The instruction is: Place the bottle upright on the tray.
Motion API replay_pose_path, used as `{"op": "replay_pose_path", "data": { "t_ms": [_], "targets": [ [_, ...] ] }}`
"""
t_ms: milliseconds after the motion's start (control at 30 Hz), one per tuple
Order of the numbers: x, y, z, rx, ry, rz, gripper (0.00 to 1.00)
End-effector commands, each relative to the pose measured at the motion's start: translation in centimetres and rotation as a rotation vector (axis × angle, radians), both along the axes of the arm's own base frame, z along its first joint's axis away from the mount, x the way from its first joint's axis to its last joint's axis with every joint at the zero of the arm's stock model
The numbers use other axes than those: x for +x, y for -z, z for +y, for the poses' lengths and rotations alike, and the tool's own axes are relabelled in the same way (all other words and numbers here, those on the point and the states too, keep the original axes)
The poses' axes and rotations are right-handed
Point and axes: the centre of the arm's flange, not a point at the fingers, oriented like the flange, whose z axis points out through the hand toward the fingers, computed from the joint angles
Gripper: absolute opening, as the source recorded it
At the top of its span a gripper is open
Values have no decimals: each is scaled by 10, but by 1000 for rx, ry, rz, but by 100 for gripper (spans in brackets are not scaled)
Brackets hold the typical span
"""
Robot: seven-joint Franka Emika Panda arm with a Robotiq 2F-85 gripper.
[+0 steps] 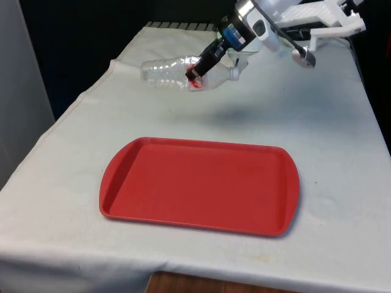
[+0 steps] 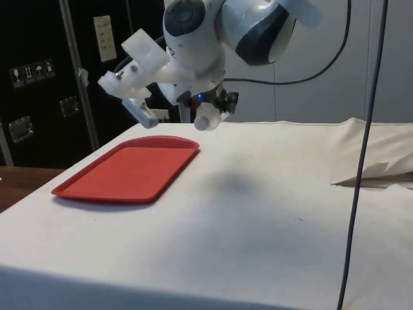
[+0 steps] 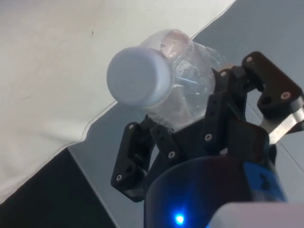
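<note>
1. Bottle [image 1: 177,71]: clear plastic water bottle with white cap [image 3: 138,77], red label band; lies nearly horizontal, held off the desk [image 1: 342,152], cap end toward the front view's right.
2. Gripper [image 1: 197,72]: black, two fingers [image 3: 135,156] clamped on the bottle near its shoulder.
3. Tray [image 1: 198,184]: red, rectangular, flat on the white cloth; bottle hangs at roughly 12 o'clock from it, well apart.
</note>
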Motion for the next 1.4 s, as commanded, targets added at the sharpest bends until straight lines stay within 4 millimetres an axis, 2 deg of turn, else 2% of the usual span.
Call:
{"op": "replay_pose_path", "data": {
  "t_ms": [0, 533, 1367],
  "targets": [
    [0, -2, -1, 17, -1, 3, 0],
    [3, -37, -2, 58, 21, 6, 0],
    [5, -65, -2, 150, 75, 56, 0]
  ]
}}
